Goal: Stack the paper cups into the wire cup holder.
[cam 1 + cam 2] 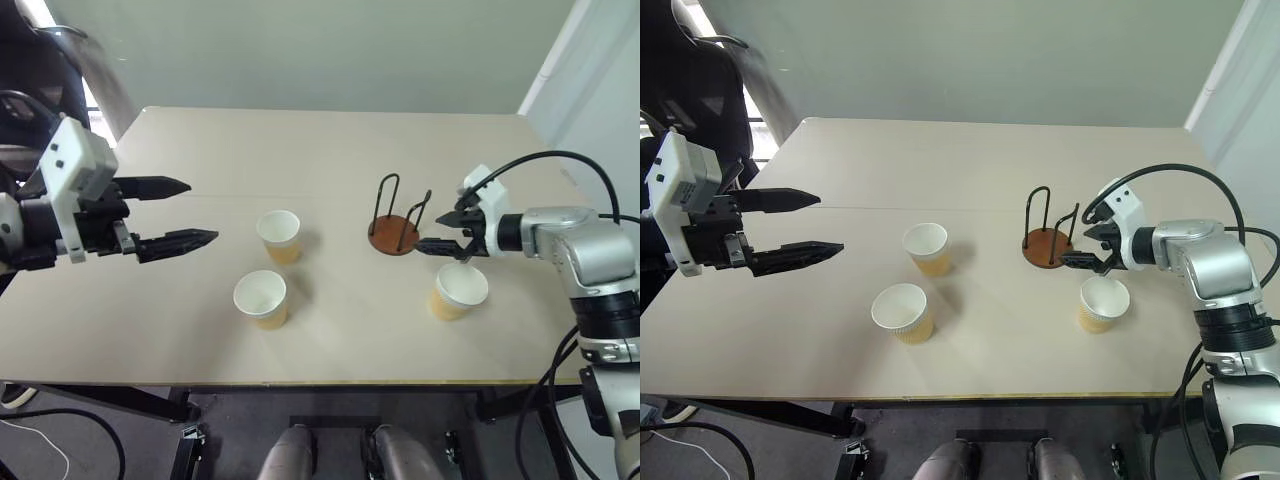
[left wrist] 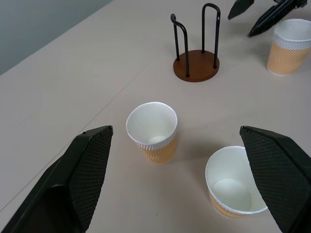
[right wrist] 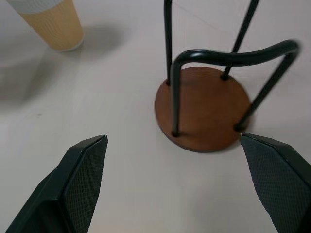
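Head view: wire cup holder point(image 1: 397, 221) upright, loops vertical; 3 cups point(image 1: 279, 236) mouth-up.

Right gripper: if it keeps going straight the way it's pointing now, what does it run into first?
Most likely the wire cup holder: it sits directly ahead of the open right gripper, between its fingers' line. The nearest paper cup lies beside and below that path, though depth is hard to judge.

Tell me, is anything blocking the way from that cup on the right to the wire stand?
Nothing visible on the table does. The right paper cup stands beside the wire cup holder, with bare table between them. The open right tool hovers above that gap.
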Controlling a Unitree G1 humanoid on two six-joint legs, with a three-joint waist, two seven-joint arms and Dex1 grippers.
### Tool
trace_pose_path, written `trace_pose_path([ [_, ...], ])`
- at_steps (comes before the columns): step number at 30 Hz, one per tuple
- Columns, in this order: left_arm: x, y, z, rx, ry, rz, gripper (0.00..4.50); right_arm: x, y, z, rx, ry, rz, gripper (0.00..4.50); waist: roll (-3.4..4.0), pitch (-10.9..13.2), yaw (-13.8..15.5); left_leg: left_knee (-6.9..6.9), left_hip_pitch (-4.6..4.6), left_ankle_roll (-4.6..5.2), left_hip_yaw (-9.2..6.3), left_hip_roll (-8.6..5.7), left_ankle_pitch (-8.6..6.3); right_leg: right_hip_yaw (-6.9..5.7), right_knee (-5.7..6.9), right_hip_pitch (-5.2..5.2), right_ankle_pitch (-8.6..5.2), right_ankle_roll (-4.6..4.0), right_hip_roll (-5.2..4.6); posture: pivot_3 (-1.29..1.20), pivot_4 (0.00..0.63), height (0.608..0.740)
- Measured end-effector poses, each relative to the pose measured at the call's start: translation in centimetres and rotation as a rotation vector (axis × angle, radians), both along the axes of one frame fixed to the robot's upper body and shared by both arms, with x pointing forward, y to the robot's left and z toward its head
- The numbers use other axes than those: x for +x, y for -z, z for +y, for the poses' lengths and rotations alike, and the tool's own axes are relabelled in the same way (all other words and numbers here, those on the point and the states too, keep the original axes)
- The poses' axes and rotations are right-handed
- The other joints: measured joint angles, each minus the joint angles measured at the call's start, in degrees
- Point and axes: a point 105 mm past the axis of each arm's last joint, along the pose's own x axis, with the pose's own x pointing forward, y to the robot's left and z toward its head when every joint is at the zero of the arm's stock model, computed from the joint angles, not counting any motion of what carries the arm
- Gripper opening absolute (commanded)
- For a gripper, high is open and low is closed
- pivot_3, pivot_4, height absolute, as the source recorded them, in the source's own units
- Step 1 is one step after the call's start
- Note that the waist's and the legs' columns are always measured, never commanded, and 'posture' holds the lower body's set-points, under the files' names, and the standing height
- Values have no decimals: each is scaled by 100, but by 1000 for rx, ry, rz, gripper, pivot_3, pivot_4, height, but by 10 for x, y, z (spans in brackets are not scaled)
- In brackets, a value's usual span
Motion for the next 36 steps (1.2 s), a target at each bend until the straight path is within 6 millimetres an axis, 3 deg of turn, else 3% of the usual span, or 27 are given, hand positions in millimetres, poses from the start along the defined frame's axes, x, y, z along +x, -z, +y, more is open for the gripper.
trace_pose_path([
  [17,-2,3,2,7,-27,2,4484,26,14,35,70,42,-6,4500,0,0,18,3,-3,-8,0,1,-3,0,22,-15,-2,-11,0,0,150,740],
  [21,-3,2,4,3,-37,-2,4500,30,14,38,75,49,-27,3557,0,0,18,3,-2,-13,-1,1,-6,0,27,-17,-3,-13,0,0,150,740],
  [30,-3,2,3,7,-39,1,4500,37,17,32,63,72,-45,230,-1,0,20,3,-2,-27,0,2,-10,0,52,-30,-8,-22,0,0,150,740],
  [31,-3,2,3,7,-39,1,4500,37,16,32,60,70,-54,27,-1,0,20,3,-1,-29,-1,3,-10,0,55,-31,-9,-23,1,0,150,740],
  [36,-3,3,3,7,-39,3,4500,31,13,38,67,5,-48,27,-3,-2,17,2,-2,-32,0,5,-8,0,58,-34,-11,-26,3,0,150,740],
])
